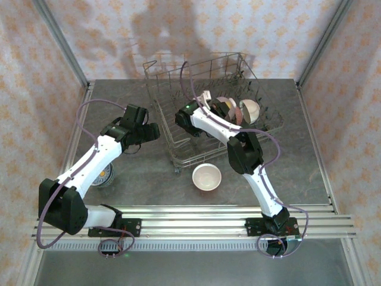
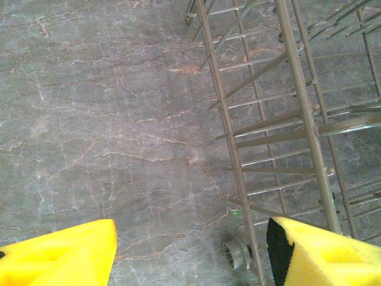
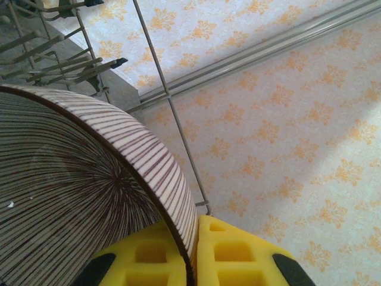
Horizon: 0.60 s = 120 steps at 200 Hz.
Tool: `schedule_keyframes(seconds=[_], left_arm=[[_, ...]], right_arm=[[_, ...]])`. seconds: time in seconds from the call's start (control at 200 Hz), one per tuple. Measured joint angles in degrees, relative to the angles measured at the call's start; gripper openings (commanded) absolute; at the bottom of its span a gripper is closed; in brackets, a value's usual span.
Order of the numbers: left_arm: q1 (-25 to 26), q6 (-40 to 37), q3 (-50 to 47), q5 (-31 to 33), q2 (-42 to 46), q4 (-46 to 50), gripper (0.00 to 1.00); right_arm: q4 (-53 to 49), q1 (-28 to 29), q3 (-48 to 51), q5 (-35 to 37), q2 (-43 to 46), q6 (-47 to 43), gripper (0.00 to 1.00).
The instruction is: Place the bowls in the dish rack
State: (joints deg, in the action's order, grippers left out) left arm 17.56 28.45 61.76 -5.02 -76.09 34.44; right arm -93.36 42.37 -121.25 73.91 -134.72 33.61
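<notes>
The right gripper [image 3: 193,253] has its yellow pads closed on the rim of a brown-striped bowl [image 3: 71,196]. It holds the bowl on edge inside the dish rack [image 2: 302,107], near a pinkish bowl [image 1: 229,108] and a white bowl [image 1: 250,109] standing among the tines. The left gripper [image 2: 190,253] hangs spread wide and empty over the table [image 2: 89,119], just beside the rack's corner. Another white bowl [image 1: 206,176] sits on the table before the rack.

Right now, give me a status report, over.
Left gripper open, beside dish rack. Right gripper shut on striped bowl, at rack. White bowl waiting on table. No obstruction seen.
</notes>
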Motion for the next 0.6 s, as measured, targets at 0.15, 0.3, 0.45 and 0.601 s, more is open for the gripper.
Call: schedule_keyframes(seconds=[0.15, 0.3, 0.45, 0.601], left_arm=[[0.0, 0.0, 0.0, 0.0, 0.0, 0.0, 0.69], [0.0, 0.0, -0.5, 0.0, 0.1, -0.1, 0.69], [0.0, 0.0, -0.8, 0.0, 0.8, 0.0, 0.69], [0.0, 0.0, -0.8, 0.0, 0.9, 0.0, 0.69]], right_arm=[[0.0, 0.5, -0.3, -3.6, -1.5, -1.6, 0.16], [0.1, 0.8, -1.5, -6.5, -3.2, -2.4, 0.15], [0.0, 0.7, -2.3, -8.3, -3.6, -2.6, 0.14], [0.0, 0.7, -3.6, -10.0, -3.6, -2.6, 0.12]])
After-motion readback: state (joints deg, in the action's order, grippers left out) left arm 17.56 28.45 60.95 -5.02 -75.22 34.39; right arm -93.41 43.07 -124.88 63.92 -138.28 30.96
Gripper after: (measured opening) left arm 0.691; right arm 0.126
